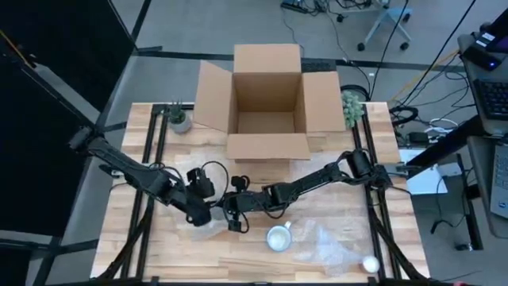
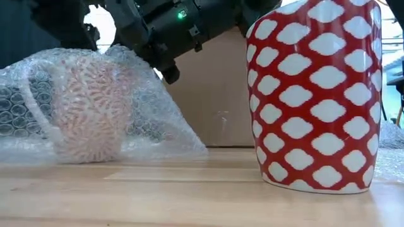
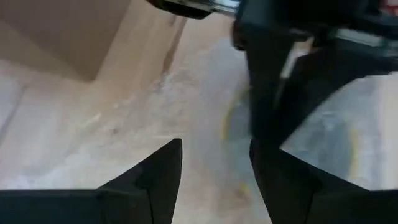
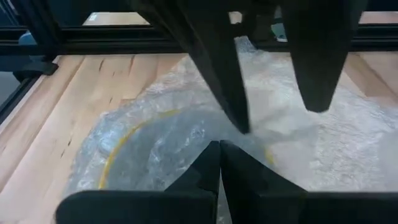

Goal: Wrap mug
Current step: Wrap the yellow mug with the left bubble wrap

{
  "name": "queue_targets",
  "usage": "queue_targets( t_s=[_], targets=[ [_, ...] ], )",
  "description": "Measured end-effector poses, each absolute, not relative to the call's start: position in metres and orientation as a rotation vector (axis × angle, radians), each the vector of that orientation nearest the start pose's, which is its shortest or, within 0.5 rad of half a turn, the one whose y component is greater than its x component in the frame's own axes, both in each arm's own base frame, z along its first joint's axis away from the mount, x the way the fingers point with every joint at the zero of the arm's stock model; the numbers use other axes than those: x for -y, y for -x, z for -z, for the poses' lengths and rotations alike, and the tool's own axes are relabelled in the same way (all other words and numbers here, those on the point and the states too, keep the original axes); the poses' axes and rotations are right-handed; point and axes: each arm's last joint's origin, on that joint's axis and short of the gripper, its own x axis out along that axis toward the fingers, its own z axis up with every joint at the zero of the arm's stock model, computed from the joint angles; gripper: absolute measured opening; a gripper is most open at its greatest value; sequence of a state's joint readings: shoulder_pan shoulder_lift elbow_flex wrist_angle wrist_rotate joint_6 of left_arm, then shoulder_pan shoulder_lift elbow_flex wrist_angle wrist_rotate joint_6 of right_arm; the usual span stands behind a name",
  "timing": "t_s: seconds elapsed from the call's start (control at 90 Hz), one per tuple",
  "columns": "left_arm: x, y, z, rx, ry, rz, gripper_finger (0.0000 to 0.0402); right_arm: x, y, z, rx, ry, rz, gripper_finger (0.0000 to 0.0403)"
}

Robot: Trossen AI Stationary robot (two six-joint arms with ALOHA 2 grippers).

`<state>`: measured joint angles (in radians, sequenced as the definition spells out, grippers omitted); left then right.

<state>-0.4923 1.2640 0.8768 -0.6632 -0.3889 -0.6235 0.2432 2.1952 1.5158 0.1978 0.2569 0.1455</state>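
From above, a mug bundled in bubble wrap (image 1: 208, 228) is lying on the table (image 1: 119, 242) at near centre, with the left end effector (image 1: 205, 213) and right end effector (image 1: 235, 213) converging on it; an unwrapped mug (image 1: 279, 237) is standing just to its right.

At table level, the wrapped mug's pink ribbed ceramic is being judged rigid, fragile, fairly heavy; the soft film is slippery, so loose edges are best pinched.

Left wrist: fingers (image 3: 152, 180) are standing moderately apart, empty.

Right wrist: fingers (image 4: 205, 171) are nearly closed on the film.

Two mugs: one bubble-wrapped (image 2: 85, 107), one bare (image 1: 278, 237); one cardboard box (image 1: 268, 103); two small plants (image 1: 179, 117)
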Motion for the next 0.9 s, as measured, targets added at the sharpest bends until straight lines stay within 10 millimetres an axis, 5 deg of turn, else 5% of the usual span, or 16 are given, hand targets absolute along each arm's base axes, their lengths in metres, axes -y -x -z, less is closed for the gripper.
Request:
queue_targets(
  t_s=[0.367, 0.9],
  targets=[
    [0.113, -0.233, -0.209, -0.993, 0.126, -0.222, 0.0180, -0.117, -0.470, -0.167, -0.501, 0.005, 0.036, 0.0000],
    [0.120, -0.243, -0.174, -1.116, 0.072, -0.232, 0.0180, -0.118, -0.432, -0.228, -0.633, 0.055, 0.015, 0.0000]
  ],
)
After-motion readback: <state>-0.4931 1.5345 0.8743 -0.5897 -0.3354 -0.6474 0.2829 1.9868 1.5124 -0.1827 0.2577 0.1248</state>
